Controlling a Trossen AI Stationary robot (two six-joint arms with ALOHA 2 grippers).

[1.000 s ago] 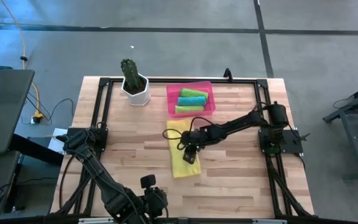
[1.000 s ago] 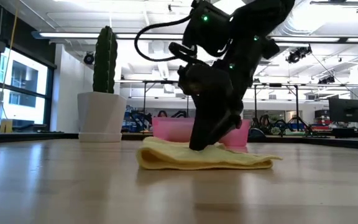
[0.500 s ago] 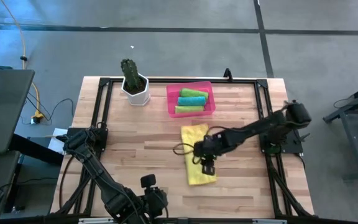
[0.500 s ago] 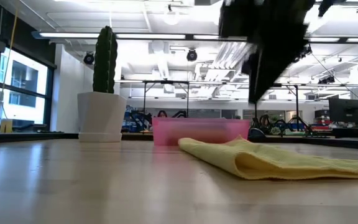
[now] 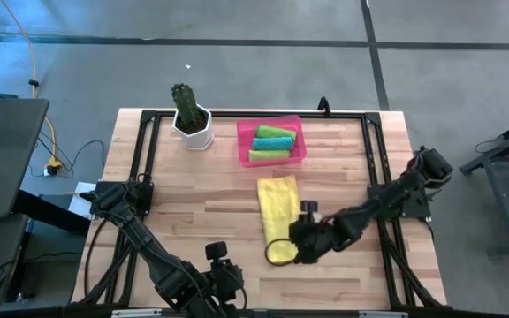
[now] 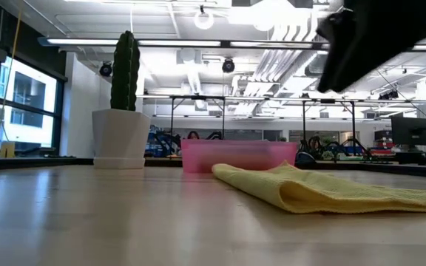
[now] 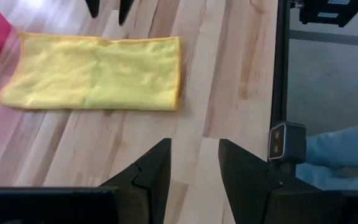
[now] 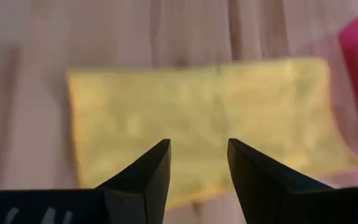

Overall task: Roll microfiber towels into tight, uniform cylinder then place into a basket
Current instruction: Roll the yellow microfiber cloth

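Near the front of the table, my right gripper point(image 5: 294, 230) hangs over the near end of the yellow towel point(image 5: 278, 216), its two fingers point(image 8: 143, 174) parted with a clear gap between them and nothing held; the cloth shows through that gap. That towel lies folded into a long flat strip on the wooden table point(image 5: 193, 212), unrolled, its far end pointing toward the pink basket point(image 5: 244, 141) and lying near it but apart from it. Inside the basket sit three rolled towels, two lime green point(image 5: 274, 132) and one teal point(image 5: 270, 144), side by side. My left gripper point(image 7: 194, 180) waits high above the table at the front edge of the table, also parted and empty, looking across at the yellow strip. A white pot with a cactus point(image 5: 189, 117) stands just beside the basket.
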